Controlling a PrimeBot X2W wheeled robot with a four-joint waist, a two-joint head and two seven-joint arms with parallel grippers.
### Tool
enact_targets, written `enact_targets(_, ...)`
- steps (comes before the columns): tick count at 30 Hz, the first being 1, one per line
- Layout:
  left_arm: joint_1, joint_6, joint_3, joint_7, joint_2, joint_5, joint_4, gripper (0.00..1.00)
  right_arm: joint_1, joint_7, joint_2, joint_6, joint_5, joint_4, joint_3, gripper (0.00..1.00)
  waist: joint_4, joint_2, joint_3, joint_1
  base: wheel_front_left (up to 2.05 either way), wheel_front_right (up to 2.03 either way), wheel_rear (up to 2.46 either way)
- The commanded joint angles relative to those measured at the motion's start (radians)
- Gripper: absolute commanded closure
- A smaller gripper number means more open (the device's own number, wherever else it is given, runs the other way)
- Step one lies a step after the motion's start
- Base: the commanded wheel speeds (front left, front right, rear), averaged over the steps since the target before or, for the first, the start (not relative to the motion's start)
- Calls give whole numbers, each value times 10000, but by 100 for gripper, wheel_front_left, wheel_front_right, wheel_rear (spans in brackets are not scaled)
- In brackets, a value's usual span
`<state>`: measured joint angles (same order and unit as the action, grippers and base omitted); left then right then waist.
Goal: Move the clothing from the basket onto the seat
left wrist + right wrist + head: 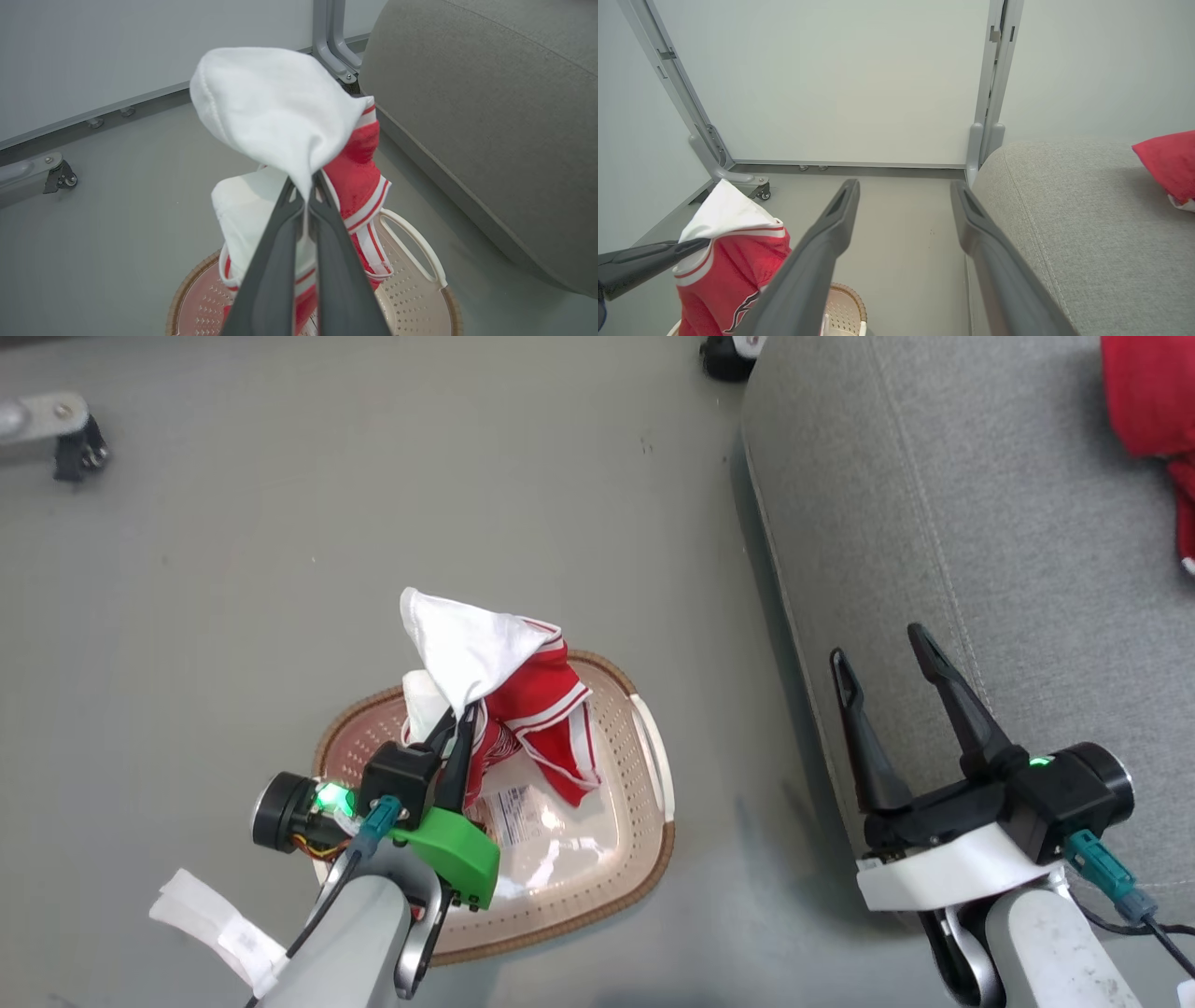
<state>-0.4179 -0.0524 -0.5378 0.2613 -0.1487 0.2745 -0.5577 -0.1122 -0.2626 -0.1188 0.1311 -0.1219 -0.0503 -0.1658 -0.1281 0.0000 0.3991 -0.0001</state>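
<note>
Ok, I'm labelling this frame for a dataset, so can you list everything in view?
jersey: one, red with white trim and white fabric, hanging over the basket
basket: one, cream with brown rim, on the floor left of the seat
label: one, white, inside the basket's bottom
seat: one, light grey, right of the basket
red garment: at least one, red, on the seat's far right
frame feet: two, grey with dark casters, far floor
wall panels: several, pale grey, behind
floor: grey
left gripper: dark fingers, shut on the jersey
right gripper: dark fingers, open, empty, by the seat's edge
</note>
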Motion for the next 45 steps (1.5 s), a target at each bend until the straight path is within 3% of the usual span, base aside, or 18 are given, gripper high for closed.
enact_targets(1,361,-50,130,54,-57,-145,342,100,302,-34,-81,-7,-77,52,-68,0,426,0,-2031,1,0,0,0)
enact_targets(12,1350,-128,897,53,70,-212,2394,100,1272,-34,-173,-7,-278,323,-739,0,133,0,-3621,1,0,0,0)
enact_targets(22,1589,-69,1194,45,46,-275,3645,100,1461,-34,-236,-7,-415,459,-1356,0,33,0,-3977,1,0,0,0)
enact_targets(34,1054,176,610,-130,112,-579,4322,100,1009,-34,-402,-7,-248,613,-2199,0,159,0,-3830,1,0,0,0)
enact_targets(45,276,688,-301,-778,335,-732,5413,100,-207,-34,-896,-7,-388,1253,-3053,0,335,0,-3653,1,0,0,0)
